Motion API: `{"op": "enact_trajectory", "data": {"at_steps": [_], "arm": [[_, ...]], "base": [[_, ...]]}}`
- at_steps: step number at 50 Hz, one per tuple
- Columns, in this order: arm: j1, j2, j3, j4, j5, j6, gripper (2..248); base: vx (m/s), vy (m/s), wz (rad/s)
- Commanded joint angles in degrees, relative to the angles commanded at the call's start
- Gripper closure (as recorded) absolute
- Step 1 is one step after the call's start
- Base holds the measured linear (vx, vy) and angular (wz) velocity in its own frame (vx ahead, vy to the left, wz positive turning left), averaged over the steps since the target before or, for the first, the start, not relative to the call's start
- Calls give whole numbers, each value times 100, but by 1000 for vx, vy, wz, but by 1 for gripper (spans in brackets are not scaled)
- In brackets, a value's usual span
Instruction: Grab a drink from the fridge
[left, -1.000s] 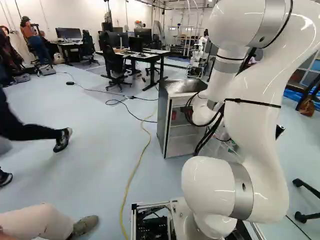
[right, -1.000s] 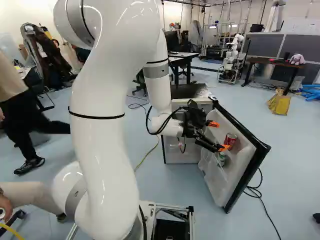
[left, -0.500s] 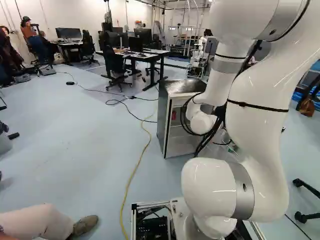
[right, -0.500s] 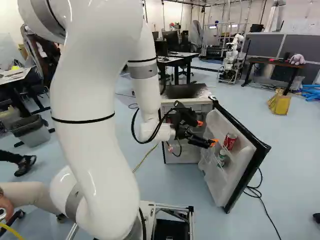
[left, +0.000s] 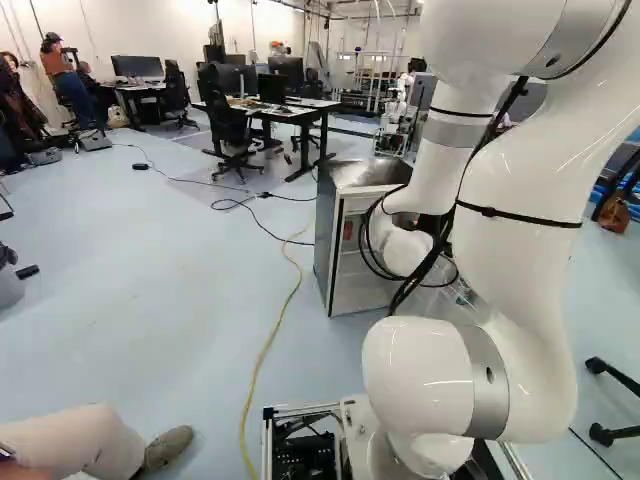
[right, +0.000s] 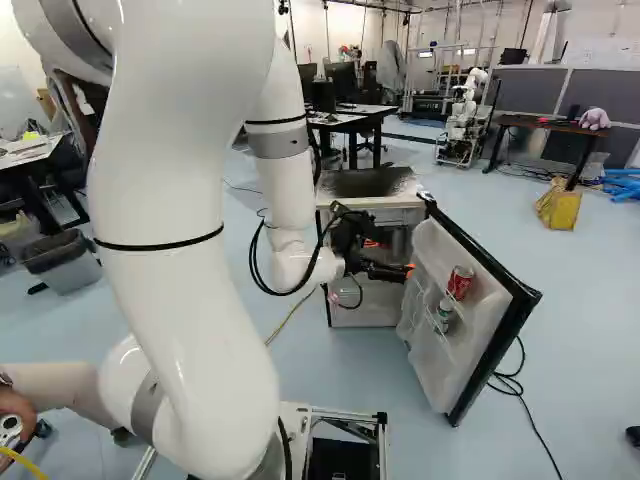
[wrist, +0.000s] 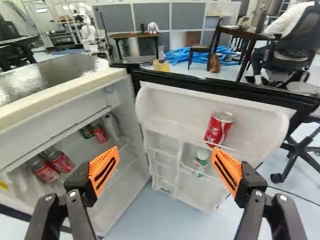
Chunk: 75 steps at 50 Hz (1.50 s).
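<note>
The gripper (right: 390, 258) is in front of the opened fridge (right: 372, 198), beside its door (right: 470, 330). In the wrist view the gripper (wrist: 165, 171) stands wide open, nothing between its orange pads. Ahead of it are the fridge's inside and the door. A red can (wrist: 218, 128) sits on the door's upper shelf, and a green-and-white bottle (wrist: 201, 162) on the shelf below, both near one finger. Inside the fridge lie two red cans (wrist: 61, 161) (wrist: 46, 171), another red can (wrist: 99, 132) and a green one (wrist: 86, 132).
The black-edged door stands swung out to the right of the fridge in the right base view. Another robot (right: 465, 115) stands far behind. A yellow cable (left: 268, 345) runs over the floor. A person's leg (left: 80, 440) is close beside the base. Desks and chairs stand farther back.
My arm has swung left in the right base view, carrying the open gripper away from the door's can and bottle toward the fridge's opening. The base, fridge and cans have not moved.
</note>
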Motion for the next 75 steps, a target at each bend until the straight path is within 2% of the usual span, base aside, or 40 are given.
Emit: {"op": "enact_trajectory", "data": {"at_steps": [19, 36, 75], "arm": [[-11, -23, -30, -1144, -363, 0, 3], [-129, -241, -310, -2097, -841, 0, 3], [-559, -1626, -1540, -3748, -1956, 0, 3]], "base": [[0, 0, 0], [0, 0, 0], [0, 0, 0]]}}
